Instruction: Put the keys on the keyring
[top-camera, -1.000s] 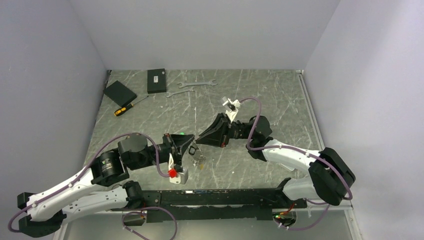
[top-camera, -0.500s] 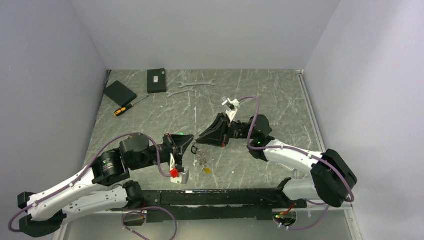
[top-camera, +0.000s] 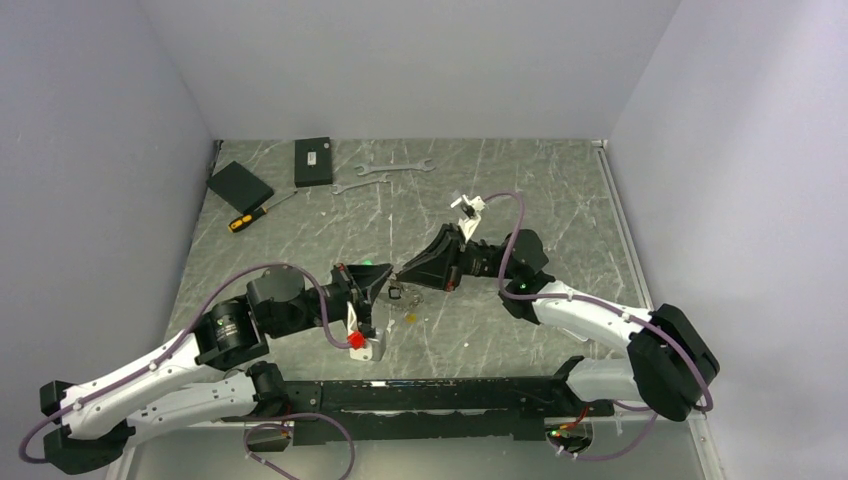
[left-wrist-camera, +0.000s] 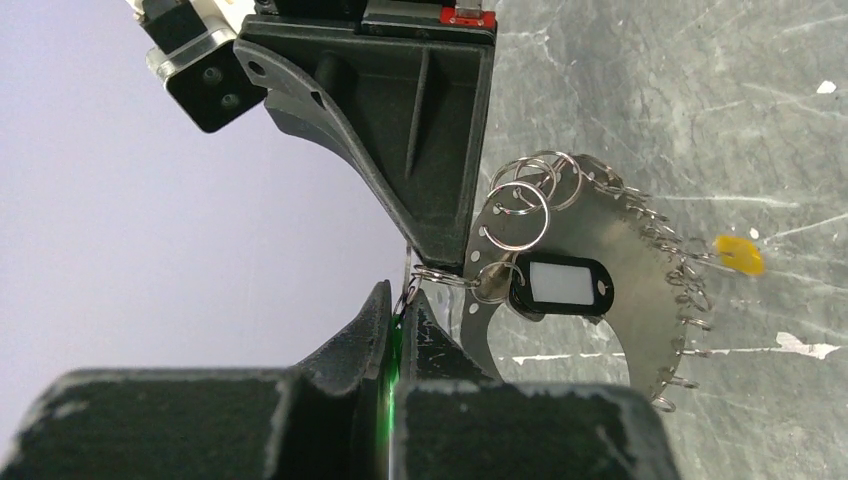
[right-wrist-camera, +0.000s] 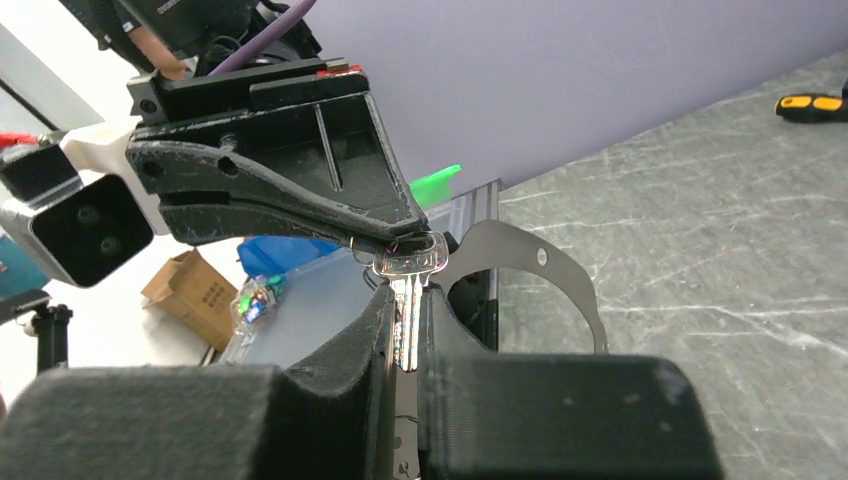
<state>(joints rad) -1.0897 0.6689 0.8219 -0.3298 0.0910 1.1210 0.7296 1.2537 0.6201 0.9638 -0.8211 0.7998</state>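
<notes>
Well, midway | left end effector (left-wrist-camera: 400, 305) pinched shut on small split ring (right-wrist-camera: 435, 185) | right end effector (right-wrist-camera: 407, 300) clamped key (right-wrist-camera: 410, 258) | keyring (left-wrist-camera: 640, 290) looked unthreaded yet

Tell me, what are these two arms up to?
Two robot arms meet tip to tip above the table. The right gripper pinches a silver key by its blade. The left gripper is closed on a small split ring, seemingly linked to a big crescent-shaped metal keyring hanging beside it. The key's head sits right at the left gripper's tip; whether it is threaded on yet, I cannot tell.
</notes>
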